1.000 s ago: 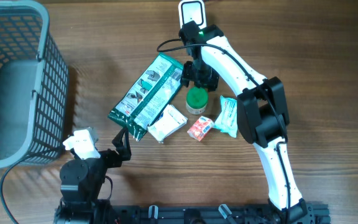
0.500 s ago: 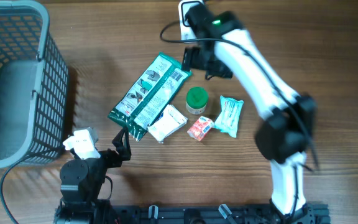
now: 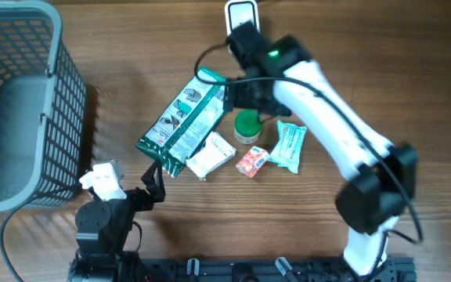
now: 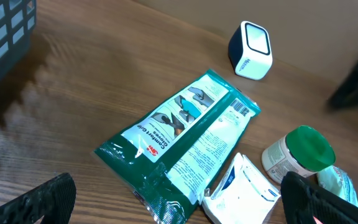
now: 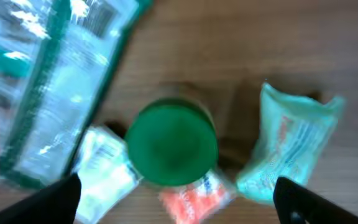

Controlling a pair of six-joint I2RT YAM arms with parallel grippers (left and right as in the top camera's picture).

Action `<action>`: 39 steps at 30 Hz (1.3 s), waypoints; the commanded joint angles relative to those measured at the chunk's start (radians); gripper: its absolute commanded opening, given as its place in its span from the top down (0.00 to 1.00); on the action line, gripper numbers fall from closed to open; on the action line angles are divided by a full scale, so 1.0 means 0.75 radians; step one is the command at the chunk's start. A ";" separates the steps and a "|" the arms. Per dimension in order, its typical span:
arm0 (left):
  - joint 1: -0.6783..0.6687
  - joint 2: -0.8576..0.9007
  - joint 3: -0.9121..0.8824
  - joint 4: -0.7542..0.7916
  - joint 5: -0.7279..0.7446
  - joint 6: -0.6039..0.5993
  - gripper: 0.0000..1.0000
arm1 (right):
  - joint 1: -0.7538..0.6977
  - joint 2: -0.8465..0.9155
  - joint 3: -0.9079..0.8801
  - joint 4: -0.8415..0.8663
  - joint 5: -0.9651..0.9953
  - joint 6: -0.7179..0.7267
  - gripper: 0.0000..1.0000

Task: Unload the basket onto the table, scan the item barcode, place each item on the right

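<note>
The white-and-navy scanner (image 3: 241,14) (image 4: 252,50) stands at the far edge. Before it lie a long green packet (image 3: 185,121) (image 4: 179,140) (image 5: 42,81) with its barcode facing up, a green-lidded jar (image 3: 247,125) (image 4: 300,152) (image 5: 171,143), a white sachet (image 3: 211,154) (image 4: 241,196), an orange packet (image 3: 251,161) (image 5: 194,196) and a teal packet (image 3: 288,146) (image 5: 291,149). My right gripper (image 3: 247,102) (image 5: 179,198) hovers over the jar's lid, open and empty. My left gripper (image 3: 153,184) (image 4: 182,199) is raised near the green packet's near end, open and empty.
A grey mesh basket (image 3: 14,102) (image 4: 5,31) fills the left side. The right arm's cable loops near the scanner. The wooden table (image 3: 413,70) shows at the right and at the near left.
My right gripper rose toward the scanner, then came back over the green-lidded jar, its elbow swinging right. The items and the left arm have not moved.
</note>
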 commanded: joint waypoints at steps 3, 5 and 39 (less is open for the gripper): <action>0.007 -0.004 -0.010 0.004 -0.018 -0.012 0.00 | -0.006 -0.002 -0.134 0.175 -0.103 0.013 0.00; 0.007 -0.004 -0.010 0.004 -0.018 -0.012 0.00 | -0.003 -0.002 -0.134 0.198 -0.102 0.031 0.00; 0.007 -0.004 -0.010 0.004 -0.018 -0.012 0.00 | -0.039 0.212 -0.174 0.108 -0.150 0.040 0.44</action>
